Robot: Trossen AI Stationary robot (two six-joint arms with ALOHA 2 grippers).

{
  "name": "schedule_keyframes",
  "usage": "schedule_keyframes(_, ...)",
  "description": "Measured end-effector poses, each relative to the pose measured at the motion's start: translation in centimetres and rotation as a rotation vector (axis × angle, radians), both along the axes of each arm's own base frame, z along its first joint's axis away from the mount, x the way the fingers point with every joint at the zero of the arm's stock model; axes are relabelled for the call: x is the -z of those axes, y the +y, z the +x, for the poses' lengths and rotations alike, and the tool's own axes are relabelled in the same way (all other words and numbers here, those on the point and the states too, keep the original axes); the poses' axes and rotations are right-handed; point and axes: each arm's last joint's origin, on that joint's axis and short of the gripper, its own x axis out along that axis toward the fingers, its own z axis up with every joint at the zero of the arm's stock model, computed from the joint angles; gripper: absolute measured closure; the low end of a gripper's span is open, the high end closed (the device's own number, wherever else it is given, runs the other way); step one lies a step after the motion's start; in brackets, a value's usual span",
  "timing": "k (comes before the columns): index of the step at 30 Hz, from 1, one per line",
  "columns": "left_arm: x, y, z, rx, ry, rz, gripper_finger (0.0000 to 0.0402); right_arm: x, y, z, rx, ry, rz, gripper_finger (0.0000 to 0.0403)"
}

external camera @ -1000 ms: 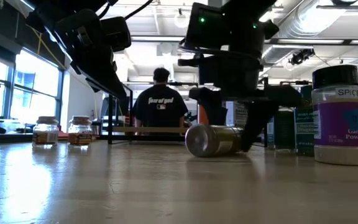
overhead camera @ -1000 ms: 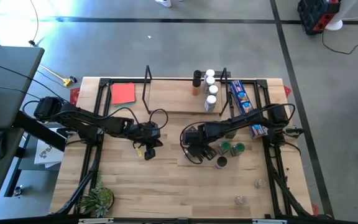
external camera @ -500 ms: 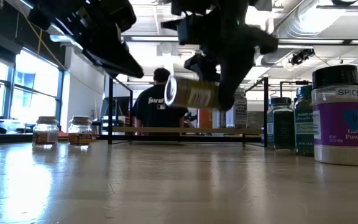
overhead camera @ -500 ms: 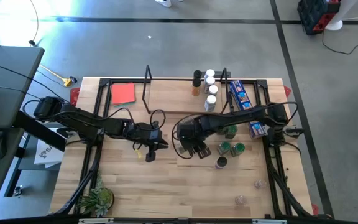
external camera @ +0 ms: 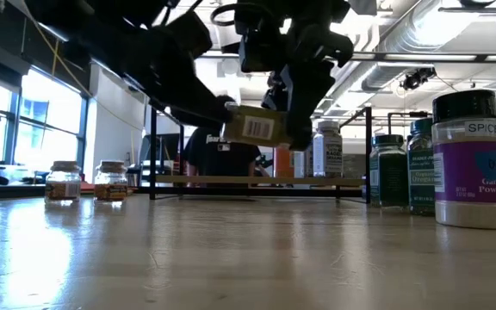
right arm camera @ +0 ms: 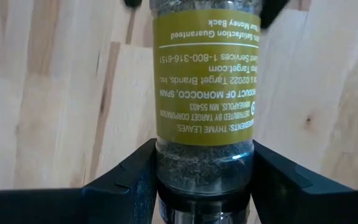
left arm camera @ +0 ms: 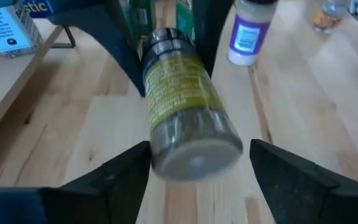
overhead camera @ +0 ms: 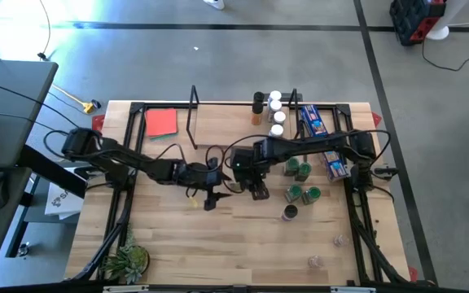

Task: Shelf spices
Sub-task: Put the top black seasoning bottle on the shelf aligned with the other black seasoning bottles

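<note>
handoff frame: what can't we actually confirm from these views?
- Contact between the left gripper and the thyme jar: left wrist view shows its open fingers flanking the jar's base with gaps; touch unclear.
- High view: the jar is partly hidden under the right gripper.
- Shelf contents: low view, the arms block the middle.
- Jars at the table's near right corner: too small in the high view.

Light-wood table [overhead camera: 177, 244] carries shelf [overhead camera: 234, 122], red card [overhead camera: 161, 122], scattered jars [overhead camera: 300, 194].
</note>
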Motion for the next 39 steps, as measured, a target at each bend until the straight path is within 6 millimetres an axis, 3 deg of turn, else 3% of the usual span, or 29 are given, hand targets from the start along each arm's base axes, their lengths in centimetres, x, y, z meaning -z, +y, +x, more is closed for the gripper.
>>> schedule_keyframes(11, 1.0, -0.9, 1.0, -0.076, -0.072, 0.016, 0.0131, -0.1, 0.0, 0.3, -0.006, -0.036, 0.021, 0.0212)
schedule_keyframes(16, 1.1, -1.4, 0.9, -0.067, -0.071, 0.010, 0.0175, -0.1, 0.2, 0.3, -0.011, -0.037, 0.025, 0.0212)
schedule_keyframes(19, 1.1, -1.5, 0.9, -0.074, -0.072, 0.001, 0.0221, -0.1, 0.4, 0.4, -0.017, -0.040, 0.025, 0.0178)
schedule_keyframes(22, 1.2, -1.5, 0.8, -0.069, -0.059, -0.014, 0.0225, -0.1, 0.4, 0.4, -0.014, -0.044, 0.023, 0.0128)
schedule_keyframes(25, 1.1, -1.5, 0.6, -0.075, -0.044, -0.021, 0.0225, -0.3, 0.4, -0.2, 0.006, 0.004, 0.021, 0.0107)
schedule_keyframes(29, 1.4, -0.9, -1.6, -0.126, -0.028, -0.029, 0.0225, -1.9, 0.3, -1.9, 0.016, 0.047, -0.023, 0.0102)
schedule_keyframes(32, 1.3, 0.0, -4.3, -0.187, -0.128, -0.078, 0.0225, -2.1, 0.3, -3.7, 0.030, -0.017, -0.094, 0.0101)
schedule_keyframes(39, 1.0, 1.6, -9.7, -0.166, -0.519, -0.263, 0.0225, -1.8, -0.1, -7.3, 0.269, -0.510, -0.126, 0.0099)
